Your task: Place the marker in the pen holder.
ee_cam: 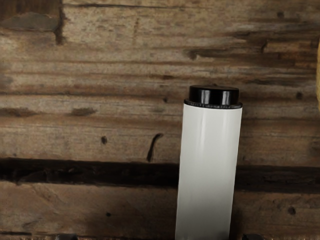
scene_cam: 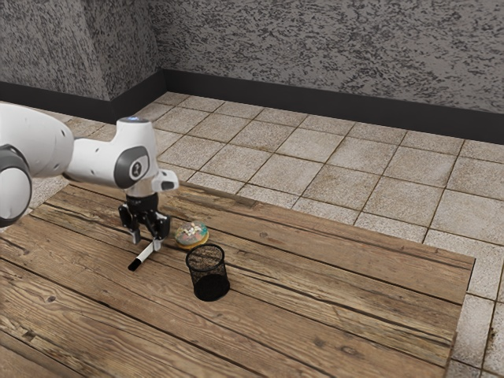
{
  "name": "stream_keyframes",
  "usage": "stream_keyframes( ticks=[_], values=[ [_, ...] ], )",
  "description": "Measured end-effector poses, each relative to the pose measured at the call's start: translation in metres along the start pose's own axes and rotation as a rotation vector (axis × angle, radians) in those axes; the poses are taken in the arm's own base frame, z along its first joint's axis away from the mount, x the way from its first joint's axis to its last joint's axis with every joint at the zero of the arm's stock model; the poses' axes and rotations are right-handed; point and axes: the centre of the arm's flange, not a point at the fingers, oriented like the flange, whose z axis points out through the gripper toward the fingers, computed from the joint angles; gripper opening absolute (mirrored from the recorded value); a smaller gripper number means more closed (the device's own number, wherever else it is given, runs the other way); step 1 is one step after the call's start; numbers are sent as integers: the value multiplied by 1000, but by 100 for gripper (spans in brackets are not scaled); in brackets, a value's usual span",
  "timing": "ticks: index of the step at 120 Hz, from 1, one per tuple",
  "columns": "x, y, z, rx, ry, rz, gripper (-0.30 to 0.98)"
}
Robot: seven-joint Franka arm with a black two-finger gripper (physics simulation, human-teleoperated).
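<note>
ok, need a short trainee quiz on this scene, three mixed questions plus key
1. How does the black mesh pen holder stand?
a) on its side
b) upright
c) upside down

2. Fill in the missing word: the marker has a white barrel and a ____ end.

3. True or false: the two fingers of the pincer stand apart.

Key: 1 b; 2 black; 3 true

Exterior high, wrist close, both face tabletop (scene_cam: 354,315)
</note>
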Motion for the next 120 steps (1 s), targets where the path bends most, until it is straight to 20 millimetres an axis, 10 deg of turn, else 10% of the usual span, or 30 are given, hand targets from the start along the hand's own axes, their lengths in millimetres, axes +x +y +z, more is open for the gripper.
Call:
stream_keyframes(
  ticks=[50, 72, 96, 120],
  values=[
    [0, -2, -2, 18, 6, 34, -7],
    [-13, 2, -82, 90, 119, 65, -10],
    [-56, 80, -156, 162, 335, 211, -10],
    [-120, 152, -170, 160, 593, 291, -10]
  ],
)
